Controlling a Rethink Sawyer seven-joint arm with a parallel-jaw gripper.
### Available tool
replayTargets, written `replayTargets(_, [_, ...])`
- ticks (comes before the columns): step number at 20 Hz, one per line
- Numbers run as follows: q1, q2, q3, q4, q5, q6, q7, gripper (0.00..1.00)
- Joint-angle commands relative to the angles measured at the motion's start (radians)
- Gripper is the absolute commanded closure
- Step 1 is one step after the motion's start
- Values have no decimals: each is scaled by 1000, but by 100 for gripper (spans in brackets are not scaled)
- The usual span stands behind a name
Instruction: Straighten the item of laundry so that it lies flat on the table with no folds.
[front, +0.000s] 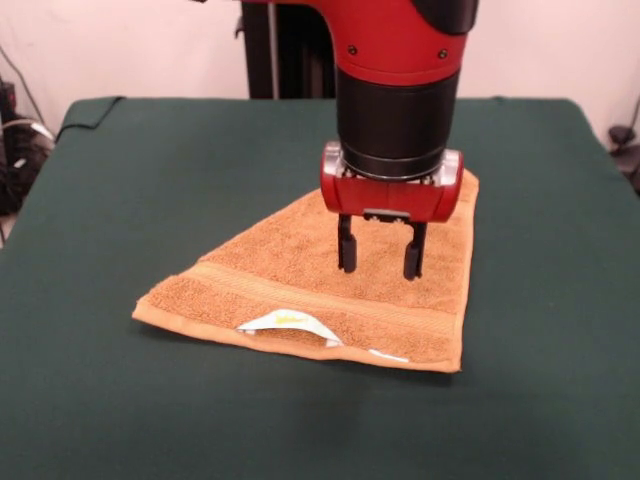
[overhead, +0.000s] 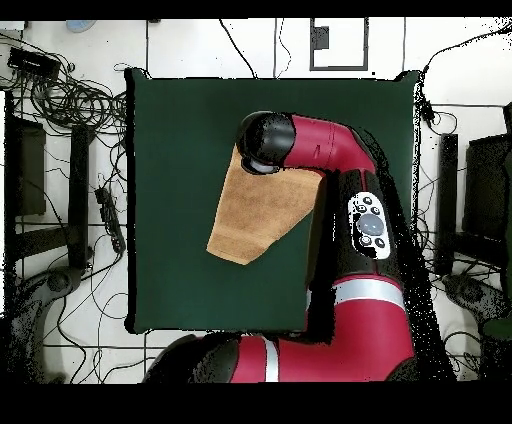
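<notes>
Bench (front: 120, 420) comes first, a broad spread of dark green cloth that fills nearly the whole front view and reaches well past everything lying on it. My arm (overhead: 350, 250) is next in bulk, red and black, crossing the bench from my base; in the overhead view its thick links cover one side of the towel and its head hides the towel's far corner.

Towel (front: 290, 270), orange-tan terry, lies near the middle of the bench. It is not square as it lies: from the front it shows as a slanted shape, wide along the edge nearest that camera and narrowing toward my pedestal, so part of it looks folded over. A woven band runs just inside that wide edge. A white label (front: 285, 322) pokes out along the same edge, curled and partly lifted, with a smaller white bit showing further along the hem.

My jaws (front: 381, 262) hang over the towel, near its wide edge. They stand parted, the two black fingers (front: 346, 250) well apart with bare terry visible between them. They grasp nothing. Their tips sit well above the pile; they do not touch the cloth.
</notes>
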Motion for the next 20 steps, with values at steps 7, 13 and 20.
replayTargets(7, [31, 109, 122, 124, -6, -58, 26, 0])
replayTargets(13, [44, 116, 106, 139, -4, -89, 69, 0])
replayTargets(20, [57, 123, 96, 155, 17, -96, 117, 0])
